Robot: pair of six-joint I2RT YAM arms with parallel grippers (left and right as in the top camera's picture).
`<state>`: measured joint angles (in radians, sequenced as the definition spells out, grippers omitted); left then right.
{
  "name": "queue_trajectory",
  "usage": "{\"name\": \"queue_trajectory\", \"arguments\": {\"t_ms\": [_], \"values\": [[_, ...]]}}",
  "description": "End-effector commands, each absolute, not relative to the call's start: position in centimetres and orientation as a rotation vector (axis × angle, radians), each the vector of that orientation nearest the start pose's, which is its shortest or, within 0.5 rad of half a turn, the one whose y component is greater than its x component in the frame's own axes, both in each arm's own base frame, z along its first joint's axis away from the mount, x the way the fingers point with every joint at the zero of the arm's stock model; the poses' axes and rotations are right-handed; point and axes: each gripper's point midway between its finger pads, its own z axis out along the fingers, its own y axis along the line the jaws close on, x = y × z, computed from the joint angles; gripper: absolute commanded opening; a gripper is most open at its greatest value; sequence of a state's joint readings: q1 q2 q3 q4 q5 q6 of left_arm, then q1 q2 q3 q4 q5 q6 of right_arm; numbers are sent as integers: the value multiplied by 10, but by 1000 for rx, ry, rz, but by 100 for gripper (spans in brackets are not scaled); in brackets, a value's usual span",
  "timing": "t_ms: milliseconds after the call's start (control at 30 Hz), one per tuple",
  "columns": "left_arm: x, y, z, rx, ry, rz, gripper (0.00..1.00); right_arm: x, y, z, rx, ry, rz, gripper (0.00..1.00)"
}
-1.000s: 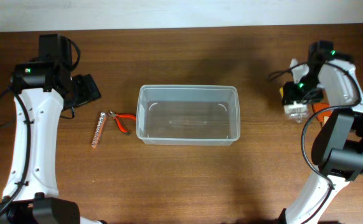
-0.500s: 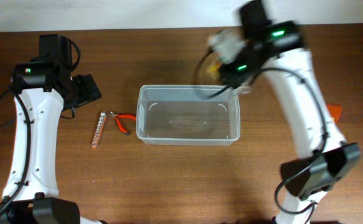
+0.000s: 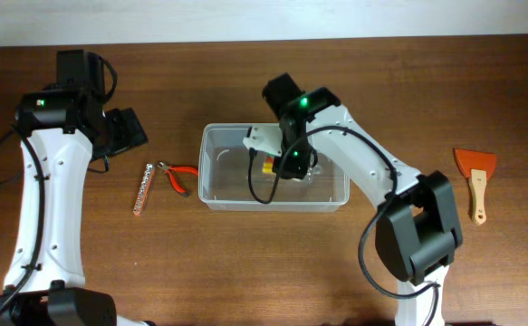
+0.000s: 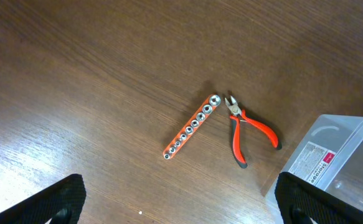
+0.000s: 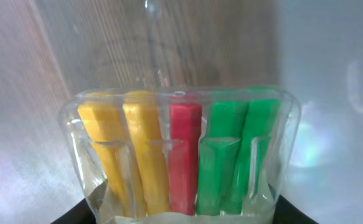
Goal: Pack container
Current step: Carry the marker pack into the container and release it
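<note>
The container [image 3: 211, 195] is a clear rectangular tub at the table's middle; its corner with a label shows in the left wrist view [image 4: 330, 155]. My right gripper [image 3: 282, 165] is down inside the tub, shut on a clear pack of yellow, red and green pieces [image 5: 181, 155], which also shows in the overhead view [image 3: 270, 166]. My left gripper [image 4: 181, 205] is open and empty, left of the tub, above bare wood. Red-handled pliers [image 3: 178, 177] [image 4: 246, 129] and a socket rail [image 3: 142, 188] [image 4: 192, 126] lie left of the tub.
An orange scraper with a wooden handle [image 3: 475, 175] lies at the far right. The table's far edge runs along the top of the overhead view.
My right arm swung from the far right over the tub's back edge and down into the tub, carrying the pack. The left arm has not moved.
</note>
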<state>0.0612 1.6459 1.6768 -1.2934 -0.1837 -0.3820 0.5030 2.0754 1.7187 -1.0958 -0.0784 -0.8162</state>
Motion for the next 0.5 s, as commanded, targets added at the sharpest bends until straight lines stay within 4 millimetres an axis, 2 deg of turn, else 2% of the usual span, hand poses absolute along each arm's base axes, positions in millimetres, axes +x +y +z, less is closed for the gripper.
{"name": "queue_trajectory", "arguments": {"t_ms": [0,67,100,133,267,367,467], "values": [[353,52,211,-632,2741,185,99,365,208,55,-1860,2382,84,16],[352,52,210,-632,2744,186,99,361,206,49,-1863,2394,93,25],[352,52,210,-632,2746,187,99,358,203,44,-1864,2408,102,38],[352,52,210,-632,2747,187,99,357,201,42,-1863,2414,107,43],[352,52,210,-632,2747,187,99,354,198,38,-1852,2434,134,58],[352,52,210,-632,2747,187,99,355,197,38,-1847,2437,135,63],[352,52,210,-632,2746,187,99,355,197,39,-1844,2437,133,99]]}}
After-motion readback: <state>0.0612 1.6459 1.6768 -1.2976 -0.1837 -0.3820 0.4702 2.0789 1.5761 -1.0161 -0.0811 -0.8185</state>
